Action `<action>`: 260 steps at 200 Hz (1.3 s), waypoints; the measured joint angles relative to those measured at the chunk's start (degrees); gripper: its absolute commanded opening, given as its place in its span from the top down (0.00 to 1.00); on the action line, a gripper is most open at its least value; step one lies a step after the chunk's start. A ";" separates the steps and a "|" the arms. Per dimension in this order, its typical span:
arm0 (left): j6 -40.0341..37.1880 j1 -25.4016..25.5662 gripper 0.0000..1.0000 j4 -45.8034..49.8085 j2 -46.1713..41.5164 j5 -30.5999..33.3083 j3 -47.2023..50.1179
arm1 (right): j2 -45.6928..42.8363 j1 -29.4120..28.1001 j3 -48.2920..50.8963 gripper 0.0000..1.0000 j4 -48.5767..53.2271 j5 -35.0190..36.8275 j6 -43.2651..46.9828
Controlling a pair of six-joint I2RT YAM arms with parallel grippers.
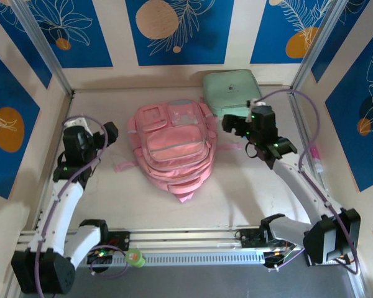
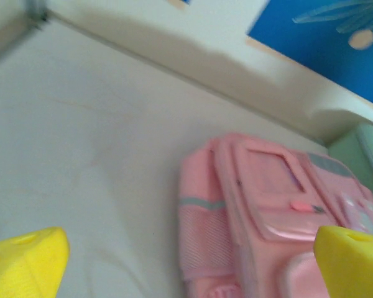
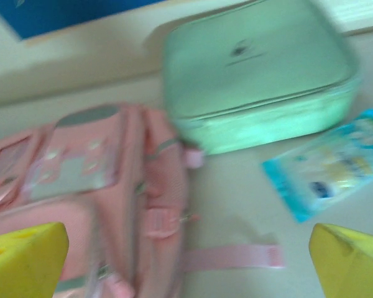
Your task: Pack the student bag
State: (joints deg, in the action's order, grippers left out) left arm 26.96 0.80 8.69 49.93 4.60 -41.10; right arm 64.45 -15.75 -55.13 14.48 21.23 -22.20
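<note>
The student bag (image 1: 173, 149) lies flat on the table (image 1: 112, 198), roughly midway between my two arms, with its front face up. Its long axis runs from the far wall towards my bases, leaning a little so that the near end drifts to my right. The broad end, with the small square pocket and the translucent panel, points to the far wall. The narrower rounded end points back at me; which of the two is the bag's top I cannot tell. My left gripper (image 1: 103, 133) hovers off the bag's left side, clear of the fabric, over bare table. Its yellow fingers (image 2: 25, 264) are spread as wide as they go and have hold of nothing. My right gripper (image 1: 235, 126) hangs near the bag's far right corner, its yellow fingertips (image 3: 348, 264) likewise far apart and empty. From the right wrist I see a loose pink strap (image 3: 230, 256) trailing flat from the bag's side onto the table. A mint-green case (image 1: 231, 90) sits just beyond that corner, close against the bag. A blue and white packet (image 3: 326, 164) lies beside the case, though blur keeps me from reading it.
</note>
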 measured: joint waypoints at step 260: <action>-24.17 -0.13 0.00 -71.93 39.82 0.13 26.64 | 22.36 14.53 34.53 0.01 -62.97 -6.69 13.64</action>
State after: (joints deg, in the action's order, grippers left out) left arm 2.79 0.67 -63.24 89.76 4.73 -14.46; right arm 86.80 -1.21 -20.60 -48.49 14.55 -8.56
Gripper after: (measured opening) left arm 0.997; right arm 0.990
